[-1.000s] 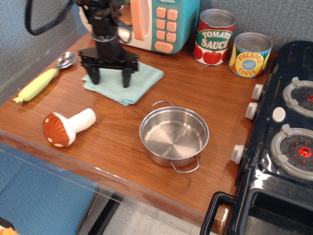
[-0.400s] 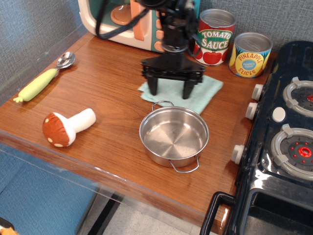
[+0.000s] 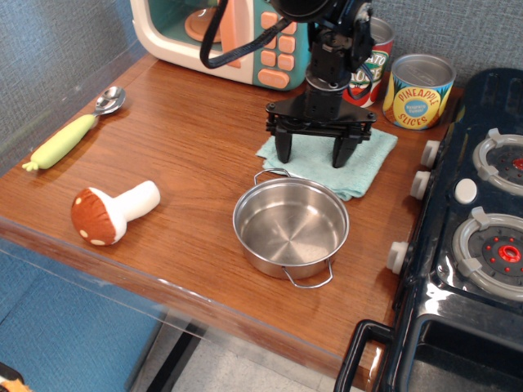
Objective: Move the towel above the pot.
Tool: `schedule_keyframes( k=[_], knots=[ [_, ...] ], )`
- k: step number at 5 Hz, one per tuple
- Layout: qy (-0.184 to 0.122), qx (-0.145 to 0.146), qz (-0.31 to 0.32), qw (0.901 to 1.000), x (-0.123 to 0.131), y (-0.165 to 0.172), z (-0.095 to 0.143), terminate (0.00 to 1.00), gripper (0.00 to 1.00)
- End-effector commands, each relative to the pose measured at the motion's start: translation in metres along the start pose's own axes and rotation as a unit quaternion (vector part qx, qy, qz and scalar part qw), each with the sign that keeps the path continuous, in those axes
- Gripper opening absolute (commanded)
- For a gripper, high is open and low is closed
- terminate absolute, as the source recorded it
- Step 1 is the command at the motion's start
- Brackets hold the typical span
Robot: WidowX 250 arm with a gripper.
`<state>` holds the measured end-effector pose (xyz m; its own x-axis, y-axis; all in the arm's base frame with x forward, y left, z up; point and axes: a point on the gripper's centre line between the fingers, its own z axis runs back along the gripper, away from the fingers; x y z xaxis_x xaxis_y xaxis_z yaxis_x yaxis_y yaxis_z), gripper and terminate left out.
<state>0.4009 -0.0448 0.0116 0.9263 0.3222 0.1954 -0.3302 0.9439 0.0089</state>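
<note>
The light teal towel (image 3: 366, 166) lies flat on the wooden table, just behind the pot and a little to its right. The shiny steel pot (image 3: 290, 225) stands empty near the table's front, with its two wire loop handles at back and front. My black gripper (image 3: 311, 155) points down over the towel. Its fingers (image 3: 283, 150) are spread wide, with the tips down on the cloth near the towel's left and middle. Nothing is held between them.
A toy microwave (image 3: 233, 37) stands at the back. A tomato sauce can (image 3: 374, 59) and a pineapple can (image 3: 418, 90) stand behind the towel. A toy mushroom (image 3: 110, 214) and a yellow-green-handled spoon (image 3: 69, 135) lie at the left. A toy stove (image 3: 482, 229) borders the right.
My gripper has moved right across the table, and the towel has slid with it under the fingertips, from in front of the microwave to behind the pot. The pot has not moved.
</note>
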Motion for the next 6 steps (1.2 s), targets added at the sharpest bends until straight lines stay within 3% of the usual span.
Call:
schedule_keyframes(
  k=[1, 2, 3, 4, 5, 6],
  knots=[
    [-0.032, -0.043, -0.02, 0.9984, 0.008, -0.017, 0.049, 0.0, 1.0],
    [-0.054, -0.064, -0.037, 0.9958, 0.019, -0.017, 0.084, 0.0, 1.0],
    [-0.065, -0.064, -0.055, 0.9943, 0.019, -0.012, 0.106, 0.0, 1.0],
    [-0.05, -0.045, -0.083, 0.9943, 0.014, -0.002, 0.112, 0.0, 1.0],
    [-0.05, -0.045, -0.083, 0.9943, 0.014, -0.002, 0.112, 0.0, 1.0],
    [-0.05, -0.045, -0.083, 0.9943, 0.014, -0.002, 0.112, 1.0, 1.0]
  ],
)
